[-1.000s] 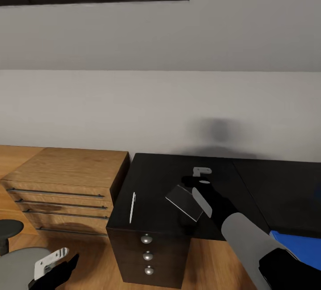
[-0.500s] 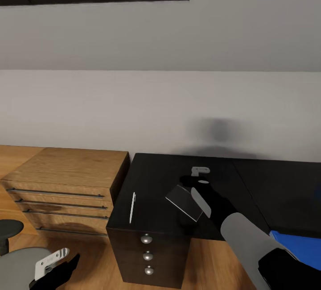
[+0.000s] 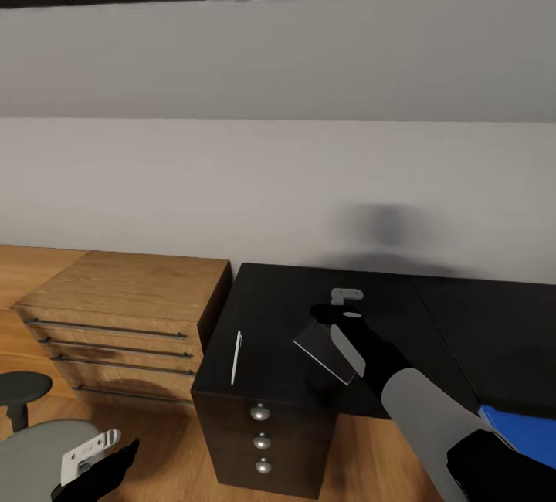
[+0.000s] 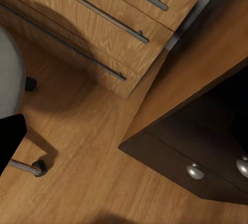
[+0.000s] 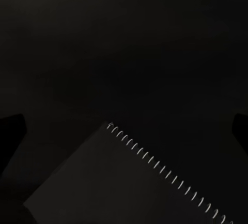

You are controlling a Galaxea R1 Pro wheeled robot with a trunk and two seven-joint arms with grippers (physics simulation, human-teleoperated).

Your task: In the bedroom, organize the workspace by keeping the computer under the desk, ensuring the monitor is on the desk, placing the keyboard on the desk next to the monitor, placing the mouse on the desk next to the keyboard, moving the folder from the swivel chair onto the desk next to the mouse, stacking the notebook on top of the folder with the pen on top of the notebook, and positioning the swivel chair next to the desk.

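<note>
The right tool (image 3: 340, 324) hangs over the black table (image 3: 270, 309), open above the notebook (image 3: 324, 351), holding nothing — the thin grey pad lies flat on the table, turned at an angle. In the right wrist view the notebook (image 5: 119, 182) shows a spiral wire binding along one edge. The pen (image 3: 236, 357) lies flat near the table's left front corner, well apart from the notebook. The blue folder (image 3: 521, 432) rests at the table's right front edge, beside the right arm. The left tool (image 3: 89, 457) sits low over the swivel chair (image 3: 31, 444) — I cannot tell whether it is released or clenched. A light-wood dresser (image 3: 123, 317) stands just beside the table's left end.
</note>
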